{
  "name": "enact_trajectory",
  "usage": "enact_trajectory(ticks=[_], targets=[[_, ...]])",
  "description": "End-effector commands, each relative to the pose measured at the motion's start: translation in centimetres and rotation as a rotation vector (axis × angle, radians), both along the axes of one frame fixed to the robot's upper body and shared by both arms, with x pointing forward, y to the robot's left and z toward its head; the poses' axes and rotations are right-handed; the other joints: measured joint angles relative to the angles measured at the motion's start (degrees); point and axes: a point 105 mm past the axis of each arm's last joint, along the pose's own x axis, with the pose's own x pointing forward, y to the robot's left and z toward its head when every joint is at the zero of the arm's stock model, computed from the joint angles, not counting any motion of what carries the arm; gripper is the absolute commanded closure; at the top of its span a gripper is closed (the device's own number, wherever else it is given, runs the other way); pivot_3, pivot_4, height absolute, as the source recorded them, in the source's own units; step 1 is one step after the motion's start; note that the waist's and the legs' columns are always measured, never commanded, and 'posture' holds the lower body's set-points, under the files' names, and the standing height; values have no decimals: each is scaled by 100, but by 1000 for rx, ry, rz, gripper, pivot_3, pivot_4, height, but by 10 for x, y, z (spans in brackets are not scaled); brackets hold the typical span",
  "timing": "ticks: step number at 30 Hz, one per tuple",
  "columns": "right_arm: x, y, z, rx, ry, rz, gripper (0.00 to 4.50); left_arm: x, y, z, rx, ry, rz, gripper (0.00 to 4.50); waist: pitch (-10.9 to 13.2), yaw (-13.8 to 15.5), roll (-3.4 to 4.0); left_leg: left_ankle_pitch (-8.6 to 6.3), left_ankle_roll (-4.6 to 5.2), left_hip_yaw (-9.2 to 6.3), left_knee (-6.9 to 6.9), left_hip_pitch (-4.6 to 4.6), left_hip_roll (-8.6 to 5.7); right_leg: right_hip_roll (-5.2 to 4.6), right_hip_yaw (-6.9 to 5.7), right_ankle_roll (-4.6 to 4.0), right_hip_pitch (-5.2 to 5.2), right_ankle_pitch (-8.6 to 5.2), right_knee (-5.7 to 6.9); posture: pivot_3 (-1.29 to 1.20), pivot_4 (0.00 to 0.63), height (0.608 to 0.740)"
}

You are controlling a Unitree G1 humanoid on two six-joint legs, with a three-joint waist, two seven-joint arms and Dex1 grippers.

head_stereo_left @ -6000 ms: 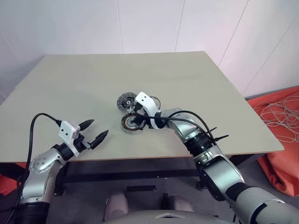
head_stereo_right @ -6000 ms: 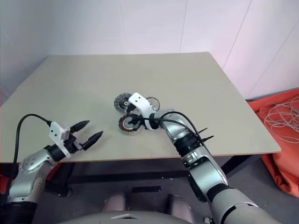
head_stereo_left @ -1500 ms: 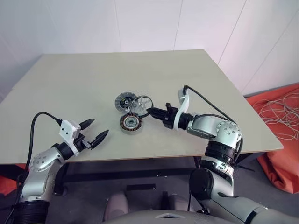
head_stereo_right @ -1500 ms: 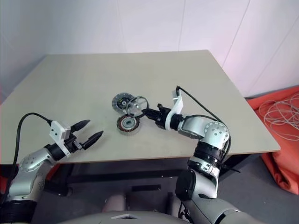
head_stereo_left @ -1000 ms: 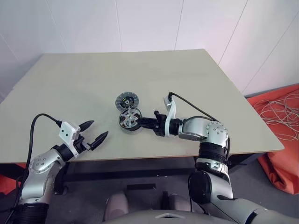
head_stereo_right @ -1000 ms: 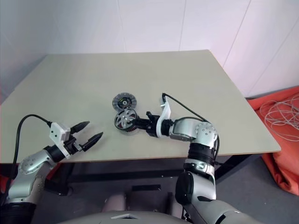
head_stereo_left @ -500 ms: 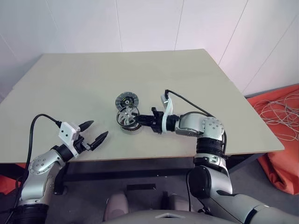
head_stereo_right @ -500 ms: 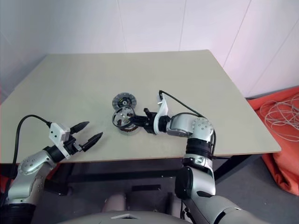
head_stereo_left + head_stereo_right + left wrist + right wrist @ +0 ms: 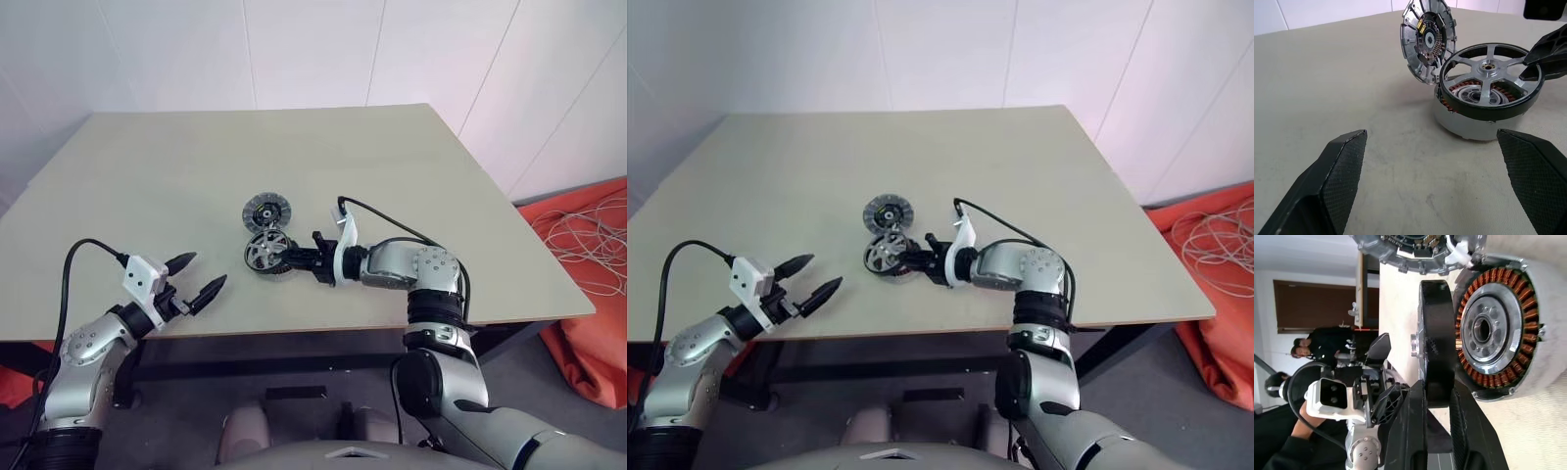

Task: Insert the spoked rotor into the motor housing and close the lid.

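Looking down from the head camera, we see the table [image 9: 127, 166] with the lid [image 9: 266, 211] near its middle and the right gripper [image 9: 286, 258] pinching the spoked rotor [image 9: 263, 252] by its rim above the motor housing [image 9: 893, 271], toward the near edge. Our left gripper [image 9: 199, 277], fingers wide and empty, hangs over the near left edge.

Left wrist view: rotor rides tilted just above the housing's copper windings, the lid just beyond.

Right wrist view: two fingers [image 9: 1413, 431] clamp the rotor's dark rim, edge-on beside the housing; a person [image 9: 1327, 340] stands in the background.
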Motion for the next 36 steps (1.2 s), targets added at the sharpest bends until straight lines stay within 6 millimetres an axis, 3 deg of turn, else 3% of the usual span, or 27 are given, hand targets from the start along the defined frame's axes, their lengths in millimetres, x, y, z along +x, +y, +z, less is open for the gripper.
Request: enact_trajectory(ticks=[1,36], targets=[[5,3,14,46,-32,-1,4176,3,0,14,12,-54,-8,0,0,0,0,0,0,0,0,0,0,0,0,0,0,0,1,0,0,740],[12,-4,7,34,-35,-44,4176,7,0,17,19,-59,-17,0,0,0,-1,0,0,2,5,1,0,0,0,-2,0,1,10,0,0,740]])
